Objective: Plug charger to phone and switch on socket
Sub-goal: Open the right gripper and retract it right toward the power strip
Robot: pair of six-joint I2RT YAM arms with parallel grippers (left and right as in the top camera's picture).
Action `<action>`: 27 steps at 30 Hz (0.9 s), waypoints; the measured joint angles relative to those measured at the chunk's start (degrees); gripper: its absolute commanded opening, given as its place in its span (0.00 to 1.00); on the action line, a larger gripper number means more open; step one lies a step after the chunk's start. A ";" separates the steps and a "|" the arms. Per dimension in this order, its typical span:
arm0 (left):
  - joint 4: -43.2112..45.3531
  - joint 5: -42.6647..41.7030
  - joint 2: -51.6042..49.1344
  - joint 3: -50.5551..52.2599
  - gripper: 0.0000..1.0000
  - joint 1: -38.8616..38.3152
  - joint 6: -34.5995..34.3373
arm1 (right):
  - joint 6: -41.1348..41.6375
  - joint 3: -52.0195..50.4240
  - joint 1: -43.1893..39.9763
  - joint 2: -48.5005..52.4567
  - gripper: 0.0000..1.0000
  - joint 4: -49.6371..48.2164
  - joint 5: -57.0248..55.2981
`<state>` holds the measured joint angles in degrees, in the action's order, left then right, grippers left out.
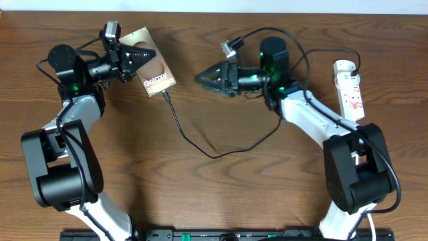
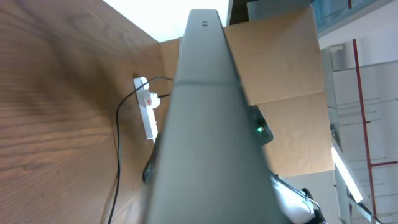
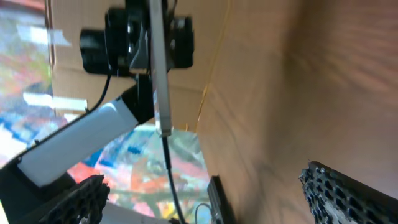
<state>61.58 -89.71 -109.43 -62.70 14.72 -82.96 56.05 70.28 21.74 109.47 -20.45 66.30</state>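
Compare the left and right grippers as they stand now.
The left gripper grips the phone; the right gripper holds nothing. The left gripper's jaws are closed on the phone; the right gripper's stand apart. Both point inward, toward each other.

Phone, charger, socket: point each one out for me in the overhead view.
phone (image 1: 159,75), overhead view, on its brown face by the lettering.
charger (image 1: 214,157), overhead view, on the cable's lowest bend.
socket (image 1: 350,90), overhead view, on the middle of the white strip.
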 measured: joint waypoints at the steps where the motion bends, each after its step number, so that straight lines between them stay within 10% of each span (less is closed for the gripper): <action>1: 0.00 0.00 0.00 0.00 0.07 0.26 0.00 | -0.15 0.00 -0.61 0.00 0.99 0.02 -0.22; 10: -0.02 -0.02 0.00 0.00 0.07 1.36 0.00 | -4.26 0.00 -3.52 0.00 0.99 4.66 -1.31; 27: 0.02 0.00 0.00 0.00 0.07 1.36 0.07 | -20.59 2.51 -4.57 0.00 0.99 43.74 -21.22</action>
<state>61.60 -89.71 -109.43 -62.70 16.08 -82.89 35.46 72.79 17.17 109.47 23.29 45.08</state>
